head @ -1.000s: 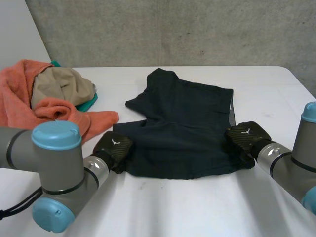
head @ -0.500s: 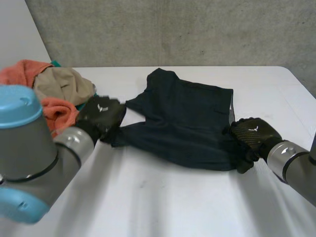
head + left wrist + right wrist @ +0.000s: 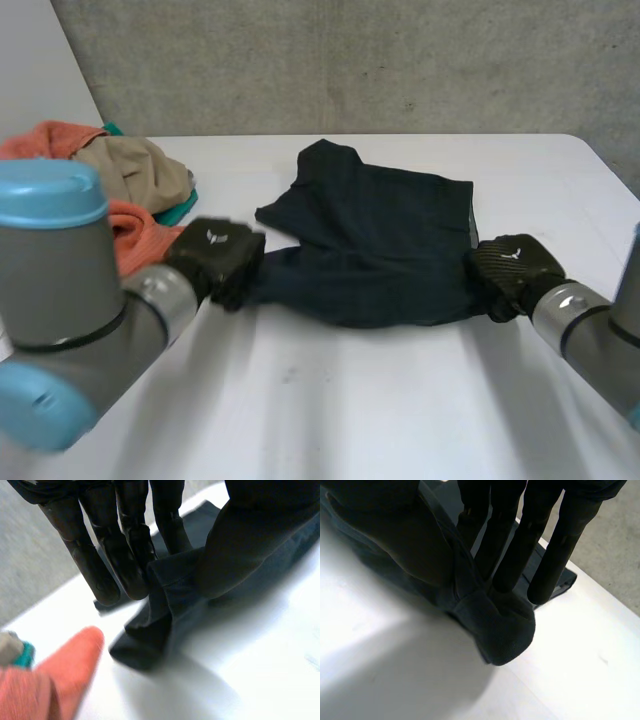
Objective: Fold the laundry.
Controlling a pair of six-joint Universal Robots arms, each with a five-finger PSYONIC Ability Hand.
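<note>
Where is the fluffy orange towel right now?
In the head view, the orange terry towel lies on the white table, at its left side, under a beige cloth, beside the left hand pinching the dark navy shorts.

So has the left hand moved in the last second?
Yes. The left hand has moved mostly straight up, alongside the orange towel, pulling a corner of the dark shorts with it.

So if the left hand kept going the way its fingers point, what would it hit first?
The dark shorts: the left hand pinches their bunched corner, right at its fingertips. Past that fold, probably the white table; the orange towel lies off to one side, though depth is hard to judge.
</note>
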